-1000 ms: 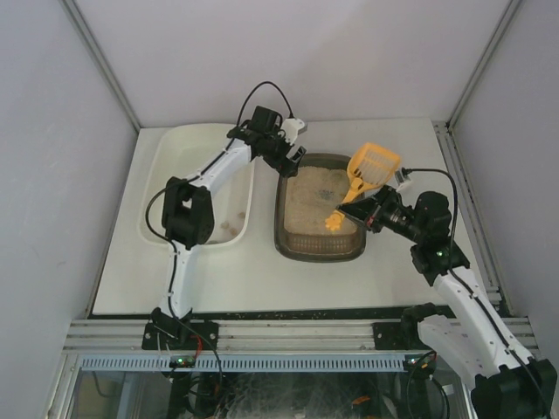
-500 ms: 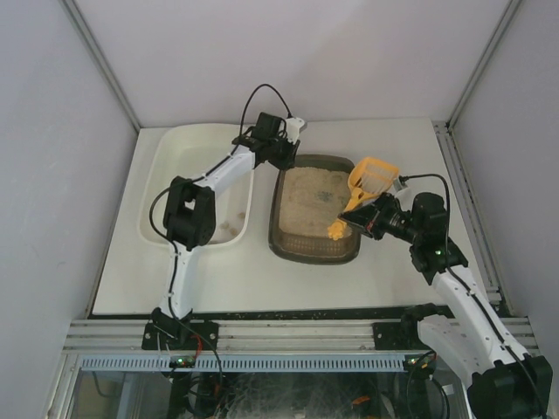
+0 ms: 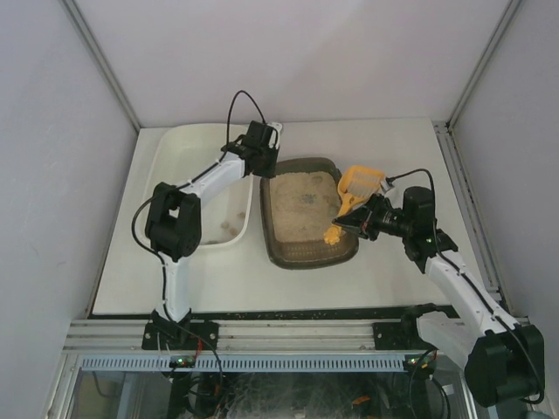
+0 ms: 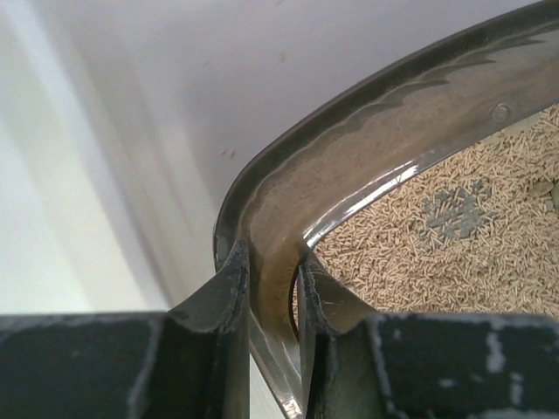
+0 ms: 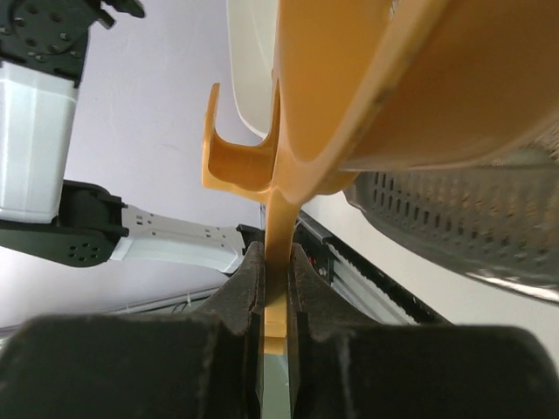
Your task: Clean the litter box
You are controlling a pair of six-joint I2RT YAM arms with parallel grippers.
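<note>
From above, the litter box (image 3: pixel 302 258) lies on the white table (image 3: pixel 393 144), mid-table, just right of the white tub (image 3: pixel 175 141) and skewed against it. The left gripper (image 3: pixel 265 164) sits at its far left corner. The right gripper (image 3: pixel 353 223) hangs over the near right part of the box, clamped on a yellow scoop (image 3: pixel 356 185) whose head points away from the arms' bases

Left wrist: the left gripper (image 4: pixel 272 297) is narrowed onto the box's rounded corner, one finger (image 4: pixel 218 301) outside the dark rim (image 4: pixel 367 131) and the other inside, both touching it. Beige pellet litter (image 4: pixel 419 262) fills the tray beside them

Right wrist: the right gripper (image 5: pixel 276 279) is pinched tight on the scoop's (image 5: pixel 393 78) thin handle. The box's slotted dark wall (image 5: pixel 454 223) shows at right, the left arm (image 5: pixel 52 131) at left
</note>
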